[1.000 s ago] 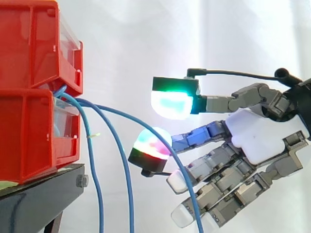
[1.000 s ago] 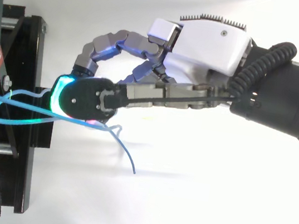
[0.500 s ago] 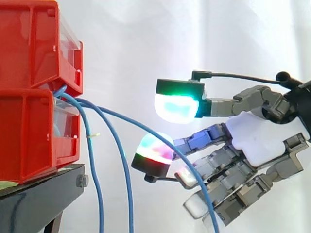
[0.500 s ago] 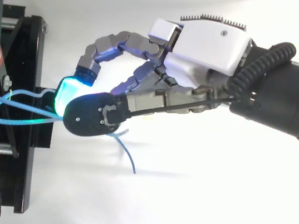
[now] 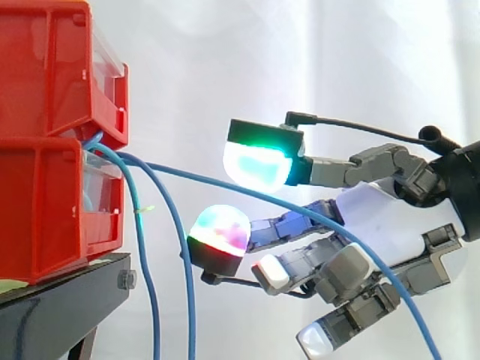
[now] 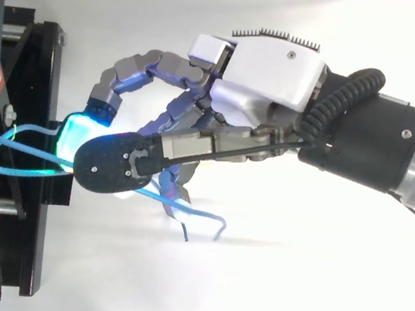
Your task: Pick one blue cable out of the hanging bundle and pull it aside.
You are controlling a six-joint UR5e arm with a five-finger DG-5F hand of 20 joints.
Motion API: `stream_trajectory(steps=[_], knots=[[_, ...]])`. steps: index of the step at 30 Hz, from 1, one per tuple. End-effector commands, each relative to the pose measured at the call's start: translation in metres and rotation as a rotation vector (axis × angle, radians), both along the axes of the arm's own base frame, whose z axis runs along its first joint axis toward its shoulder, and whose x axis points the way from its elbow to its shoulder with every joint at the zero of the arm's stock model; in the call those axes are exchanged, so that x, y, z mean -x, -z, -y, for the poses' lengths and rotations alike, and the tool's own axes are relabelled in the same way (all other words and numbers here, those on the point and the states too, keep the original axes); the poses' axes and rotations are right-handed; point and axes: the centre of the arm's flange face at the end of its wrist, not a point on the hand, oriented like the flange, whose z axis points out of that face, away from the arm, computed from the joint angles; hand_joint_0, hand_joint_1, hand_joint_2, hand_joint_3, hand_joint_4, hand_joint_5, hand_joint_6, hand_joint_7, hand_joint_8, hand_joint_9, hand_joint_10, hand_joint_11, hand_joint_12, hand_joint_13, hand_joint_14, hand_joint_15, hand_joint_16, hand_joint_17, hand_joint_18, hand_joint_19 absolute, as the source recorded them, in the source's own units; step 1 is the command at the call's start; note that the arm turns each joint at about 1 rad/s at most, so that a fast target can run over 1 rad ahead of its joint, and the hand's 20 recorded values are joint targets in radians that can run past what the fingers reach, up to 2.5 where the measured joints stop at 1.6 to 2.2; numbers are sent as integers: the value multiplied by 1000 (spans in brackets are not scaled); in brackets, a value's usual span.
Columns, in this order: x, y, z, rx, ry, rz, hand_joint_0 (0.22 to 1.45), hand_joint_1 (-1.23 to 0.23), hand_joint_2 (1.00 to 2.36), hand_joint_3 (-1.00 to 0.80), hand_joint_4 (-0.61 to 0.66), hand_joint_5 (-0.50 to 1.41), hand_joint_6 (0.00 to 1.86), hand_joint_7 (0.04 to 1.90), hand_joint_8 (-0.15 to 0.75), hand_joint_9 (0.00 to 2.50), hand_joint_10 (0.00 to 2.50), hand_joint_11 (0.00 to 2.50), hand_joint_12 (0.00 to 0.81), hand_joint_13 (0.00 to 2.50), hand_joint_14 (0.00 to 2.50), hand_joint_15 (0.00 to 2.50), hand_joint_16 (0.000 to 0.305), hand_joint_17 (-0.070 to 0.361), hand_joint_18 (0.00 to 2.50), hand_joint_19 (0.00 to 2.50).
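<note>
Your hand [image 5: 382,217] has slid closer to the bins [image 5: 45,195] and curled its lower fingers, yet its pads [image 5: 259,165] stay wide apart with one cable [image 5: 225,184] running between them from the bins, singled out but not pinched

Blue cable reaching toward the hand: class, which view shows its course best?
The side view: the blue cable arcs from the red bins across the hand and down. The top view shows short stretches by the bins and below the hand, which covers the rest.
</note>
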Motion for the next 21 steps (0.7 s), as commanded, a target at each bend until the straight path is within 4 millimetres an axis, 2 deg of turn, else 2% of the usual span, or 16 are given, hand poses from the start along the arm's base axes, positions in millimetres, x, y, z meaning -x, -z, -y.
stream_trajectory(steps=[1, 10, 21], knots=[[0, 0, -2, -5, 0, -2, 448, -630, 1000, -500, -1, -118, 888, 764, 273, 983, 19, 665, 332, 1483, 24, 1032, 58, 130, 857, 501], [0, -3, -3, -21, 5, 3, 438, -600, 1000, -500, 38, -144, 884, 690, 287, 957, 19, 688, 348, 1554, 20, 1070, 60, 136, 891, 516], [3, -10, -4, -24, 7, -26, 435, -608, 1000, -500, 66, -163, 874, 658, 289, 789, 15, 668, 354, 1453, 17, 1109, 63, 141, 856, 530]])
